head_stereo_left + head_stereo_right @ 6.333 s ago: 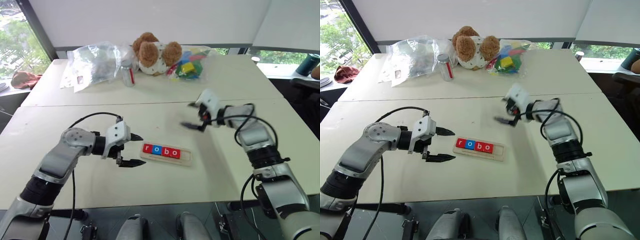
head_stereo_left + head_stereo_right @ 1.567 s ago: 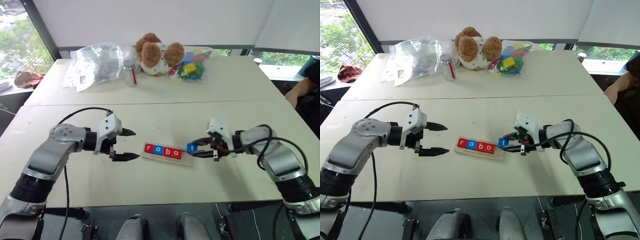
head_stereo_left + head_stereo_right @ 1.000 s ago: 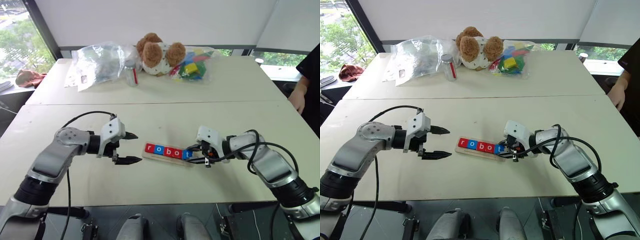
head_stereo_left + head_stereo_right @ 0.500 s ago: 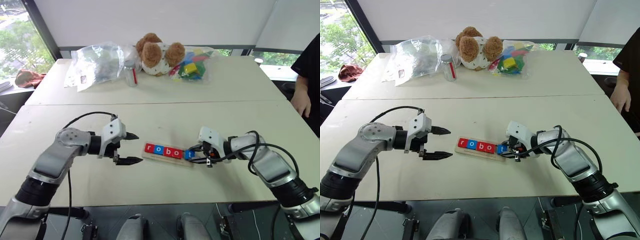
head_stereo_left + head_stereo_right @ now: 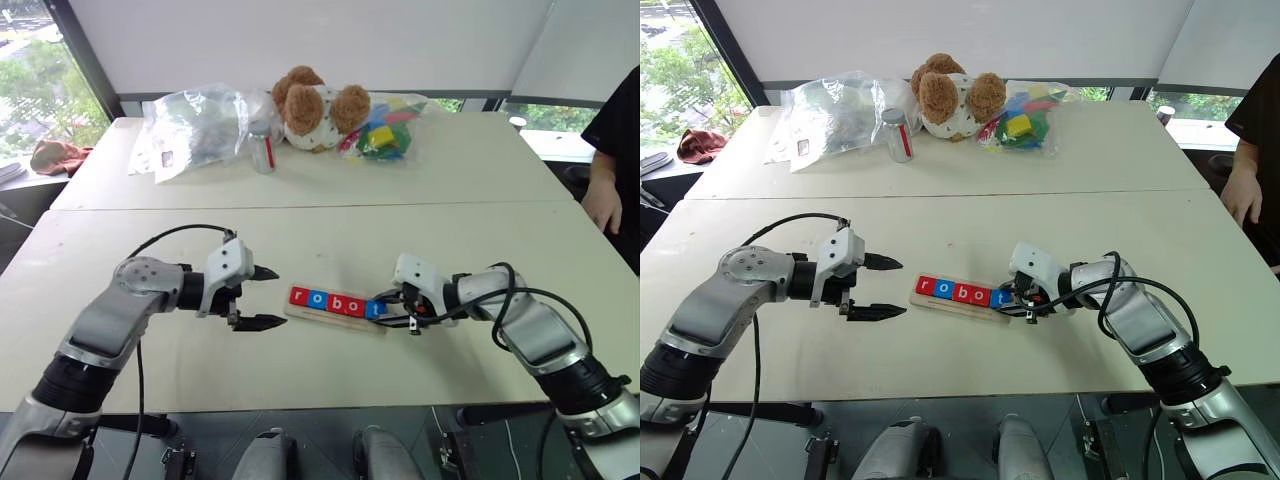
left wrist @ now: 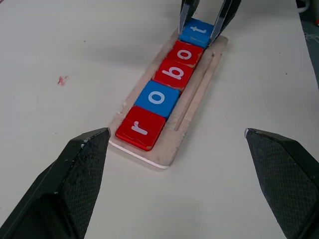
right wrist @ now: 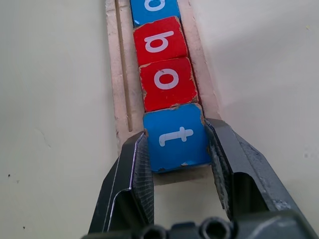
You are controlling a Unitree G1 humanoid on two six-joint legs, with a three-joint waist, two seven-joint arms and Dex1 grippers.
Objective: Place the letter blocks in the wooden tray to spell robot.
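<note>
On the pale cream surface [image 5: 330, 240], the long narrow pale wooden tray [image 6: 199, 92] lies between the two arms, holding five small square letter blocks [image 6: 172, 74] in a row: red r, blue o, red b, red o, blue t. At the tray's right end, the right gripper [image 7: 177, 149] has its jaws clenched on the blue t block [image 7: 175, 135], which sits in the last slot. Just left of the tray, the left gripper [image 5: 262, 297] hangs with jaws spread wide, grasping nothing.
</note>
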